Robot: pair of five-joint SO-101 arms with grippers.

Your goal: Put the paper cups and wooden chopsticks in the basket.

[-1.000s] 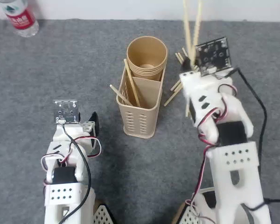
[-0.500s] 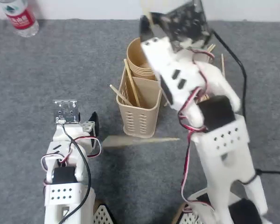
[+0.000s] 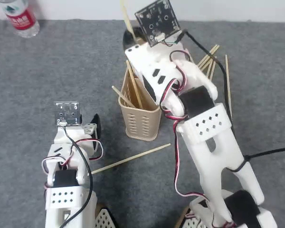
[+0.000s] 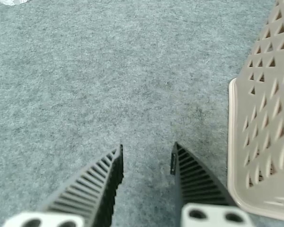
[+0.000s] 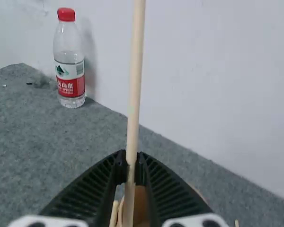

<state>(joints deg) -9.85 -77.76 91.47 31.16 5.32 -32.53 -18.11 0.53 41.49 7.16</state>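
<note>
Now right gripper (image 5: 128,163) has swung from beside the basket (image 3: 141,124) to over it, pinching one upright chopstick (image 5: 135,71). Second chopstick (image 3: 132,159) got dropped and lies on the carpet (image 3: 61,61) in front of the basket. Basket's near compartment holds two leaning sticks (image 3: 134,89). Left gripper (image 4: 146,153) is spread, empty, just beside the basket.

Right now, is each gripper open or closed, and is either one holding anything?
Left gripper: open, holding nothing.
Right gripper: closed on a wooden chopstick.
</note>
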